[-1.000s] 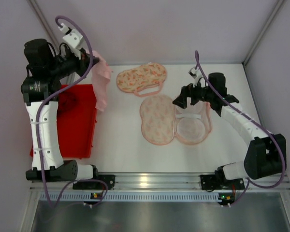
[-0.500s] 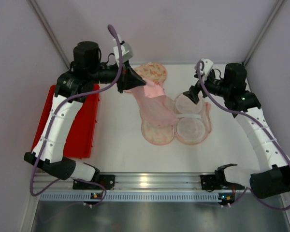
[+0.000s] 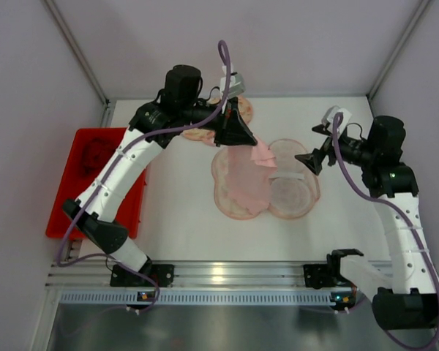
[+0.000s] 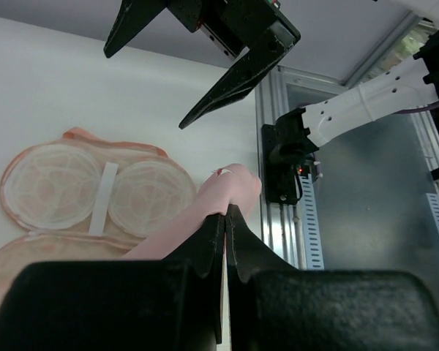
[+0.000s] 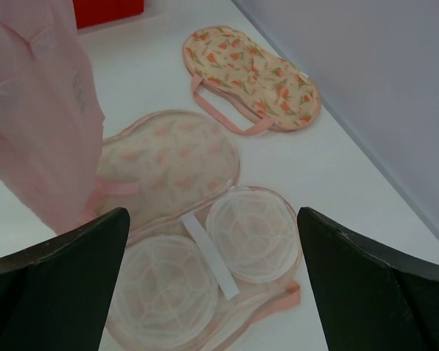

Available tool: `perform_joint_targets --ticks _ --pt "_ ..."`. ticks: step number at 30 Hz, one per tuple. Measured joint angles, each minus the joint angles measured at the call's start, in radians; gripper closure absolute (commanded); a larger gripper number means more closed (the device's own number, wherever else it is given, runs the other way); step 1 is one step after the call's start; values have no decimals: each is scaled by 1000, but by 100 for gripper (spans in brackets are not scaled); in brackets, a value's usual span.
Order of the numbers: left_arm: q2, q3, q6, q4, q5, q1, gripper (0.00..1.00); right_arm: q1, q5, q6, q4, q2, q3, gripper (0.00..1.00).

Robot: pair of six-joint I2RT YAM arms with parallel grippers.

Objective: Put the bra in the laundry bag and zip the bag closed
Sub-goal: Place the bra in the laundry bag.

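The left gripper (image 4: 225,213) is clenched on a fold of the pale pink bra (image 5: 36,110), its two fingers pressed together with the cloth pinched between them. It hangs in the air above the middle of the table (image 3: 183,212), over the far part of the open laundry bag (image 3: 296,191). From the pinch the bra droops down and toward the near edge, and its lower end hangs free above the flower-patterned half of the bag, the half toward the left edge. The other half, toward the right edge, shows two round mesh cups with a white strip between them, and it is uncovered.

The right gripper (image 3: 307,162) is released, with its jaws spread wide and nothing between them. It hovers above the table just beyond the mesh half, on the side of the right edge, and touches neither the bag nor the bra.

A second laundry bag (image 5: 252,73), closed and in the same flower print, lies near the far edge, partly hidden in the top view by the left arm. A red tray (image 3: 128,201) sits along the left edge, well apart from both bags
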Motion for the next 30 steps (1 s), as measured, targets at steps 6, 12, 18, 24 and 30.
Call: perform_joint_targets --ticks 6,12,18,24,30 --pt "43 8 -26 21 108 -64 100 -8 -94 -72 84 -154 -114 1" --pt "50 18 -48 23 206 -124 100 -8 -149 -242 212 -234 -158 1" --pt "53 48 -85 33 304 -171 100 7 -209 -357 279 -204 -167 1" --pt "47 -16 -76 49 368 -204 100 102 -249 -519 150 -192 -109 1" --pt "57 -100 -15 44 323 -200 100 258 -245 -594 35 -199 -78 2"
